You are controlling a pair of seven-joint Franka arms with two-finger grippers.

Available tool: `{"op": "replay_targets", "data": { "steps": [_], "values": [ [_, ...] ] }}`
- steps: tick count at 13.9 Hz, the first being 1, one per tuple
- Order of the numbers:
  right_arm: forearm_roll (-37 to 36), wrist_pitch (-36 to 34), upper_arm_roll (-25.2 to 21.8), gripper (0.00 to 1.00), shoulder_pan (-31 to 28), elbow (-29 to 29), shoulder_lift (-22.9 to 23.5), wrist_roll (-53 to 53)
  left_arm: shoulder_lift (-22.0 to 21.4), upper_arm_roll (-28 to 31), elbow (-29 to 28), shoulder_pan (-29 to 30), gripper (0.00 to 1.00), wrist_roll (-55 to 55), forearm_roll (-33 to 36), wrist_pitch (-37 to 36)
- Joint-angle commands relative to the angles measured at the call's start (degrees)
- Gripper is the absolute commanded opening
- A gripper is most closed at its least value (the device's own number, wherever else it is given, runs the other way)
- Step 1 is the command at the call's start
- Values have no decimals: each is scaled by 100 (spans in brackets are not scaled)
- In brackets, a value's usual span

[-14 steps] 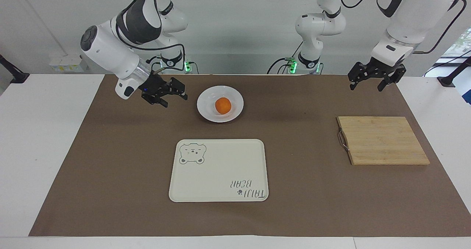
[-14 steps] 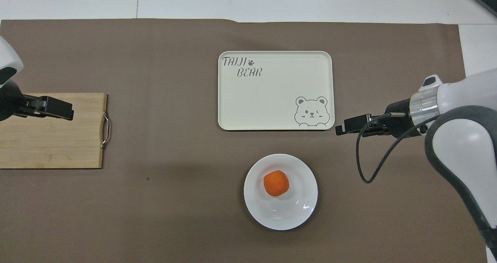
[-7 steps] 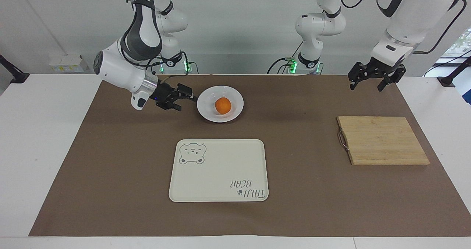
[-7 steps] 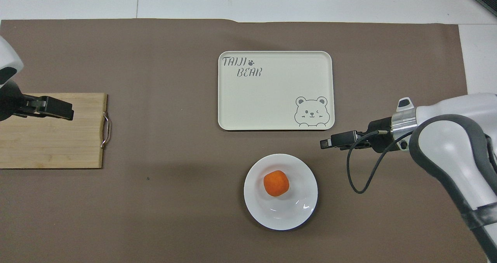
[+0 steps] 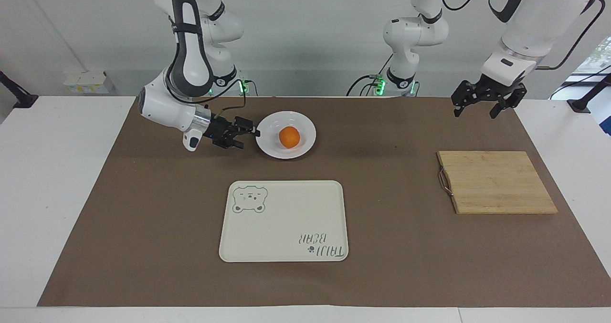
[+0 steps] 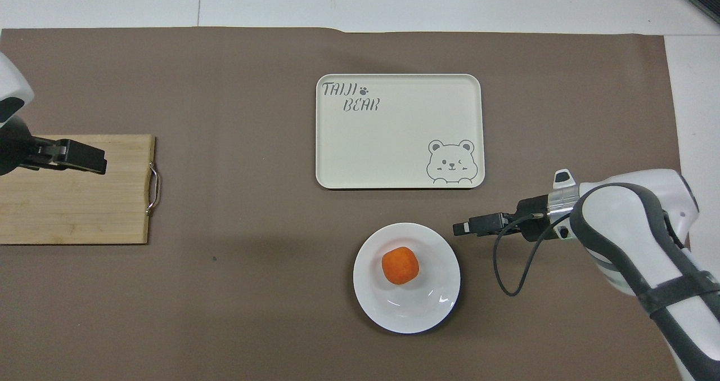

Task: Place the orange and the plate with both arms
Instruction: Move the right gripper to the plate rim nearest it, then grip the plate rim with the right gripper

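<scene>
White table (image 5: 57, 180), brown mat (image 5: 391, 246), pale wall (image 5: 305, 32)

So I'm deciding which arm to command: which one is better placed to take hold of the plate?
Right. The right gripper is open, low beside the plate rim, still short of it. The left gripper waits open above the cutting board end of the table.

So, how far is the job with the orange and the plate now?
Nothing looks placed yet: the orange lies in the plate, and the tray and cutting board are bare. In hand: the right gripper, fingers open, is low beside the plate's rim. The left gripper waits, open. Grasping and placing remain.
</scene>
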Motion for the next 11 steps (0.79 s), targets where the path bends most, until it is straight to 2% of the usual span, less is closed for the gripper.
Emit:
{"op": "replay_targets", "data": {
  "steps": [1, 4, 8, 11],
  "values": [
    [292, 291, 27, 100, -8, -333, 56, -414, -88, -33, -114, 61, 100, 41, 81, 9],
    [398, 379, 36, 100, 18, -552, 91, -423, -97, -33, -114, 61, 100, 41, 81, 9],
    [775, 537, 36, 100, 343, -764, 100, -432, -97, -33, -114, 61, 100, 41, 81, 9],
    [793, 661, 27, 100, 484, -852, 74, -432, -97, -33, -114, 61, 100, 41, 81, 9]
  ]
}}
